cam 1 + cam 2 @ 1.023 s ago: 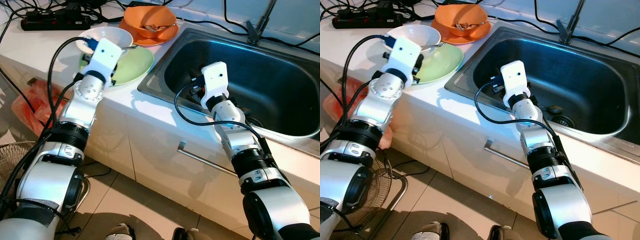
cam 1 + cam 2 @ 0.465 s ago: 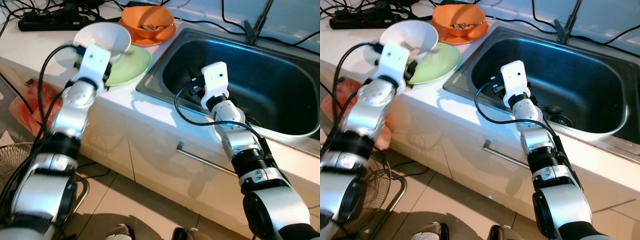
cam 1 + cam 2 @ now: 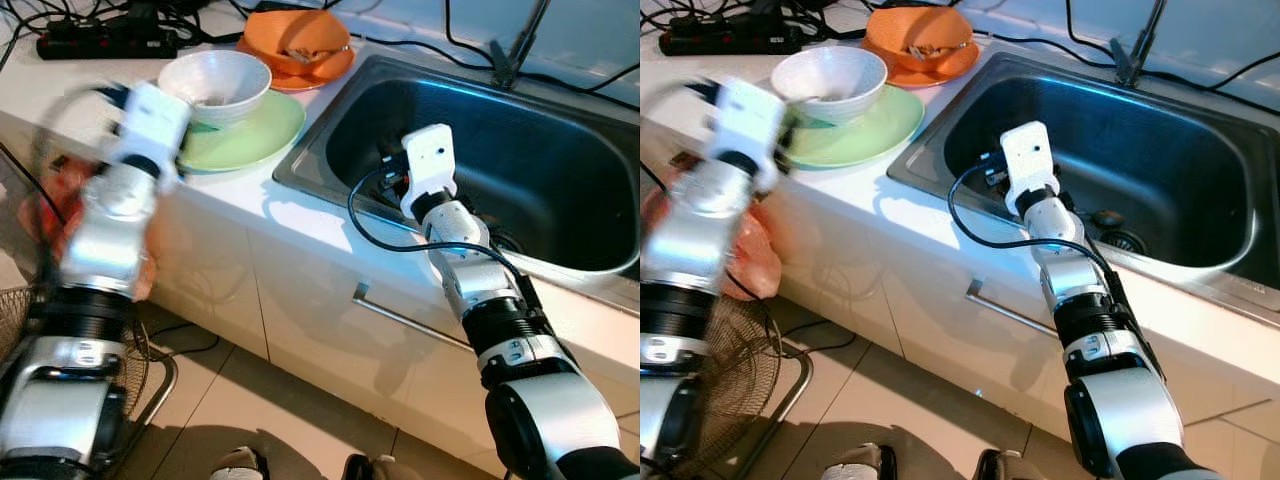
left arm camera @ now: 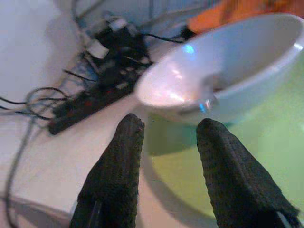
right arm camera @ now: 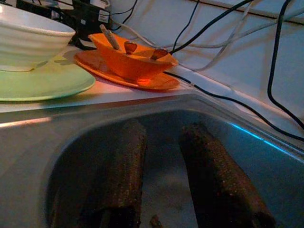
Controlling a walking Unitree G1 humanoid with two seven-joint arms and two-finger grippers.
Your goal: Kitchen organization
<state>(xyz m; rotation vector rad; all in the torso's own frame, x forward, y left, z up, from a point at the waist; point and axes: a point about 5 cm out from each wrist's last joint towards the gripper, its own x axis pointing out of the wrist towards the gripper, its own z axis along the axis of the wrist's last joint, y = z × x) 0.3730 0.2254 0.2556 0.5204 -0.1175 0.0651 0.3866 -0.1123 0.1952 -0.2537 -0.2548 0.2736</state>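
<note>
Left end effector (image 4: 166,137) hovers over the near edge of the green plate (image 4: 266,161), its two black fingers (image 4: 121,166) apart and holding nothing; in the head views its arm is blurred. Just beyond its fingertips the white bowl (image 3: 215,85) sits upright on that plate, on the white worktop (image 3: 60,95), with a spoon-like utensil inside it. Farther past the bowl stands an orange bowl (image 3: 298,40) on an orange plate, holding some cutlery. Off to one side of the fingers lies a black power strip (image 4: 90,102) among tangled cables. Right end effector (image 5: 164,190) is held level above the steel sink (image 3: 520,150), fingers parted and empty, close to the basin wall nearest the plates. From its wrist camera, the white bowl, green plate and orange bowl appear above the sink rim.
</note>
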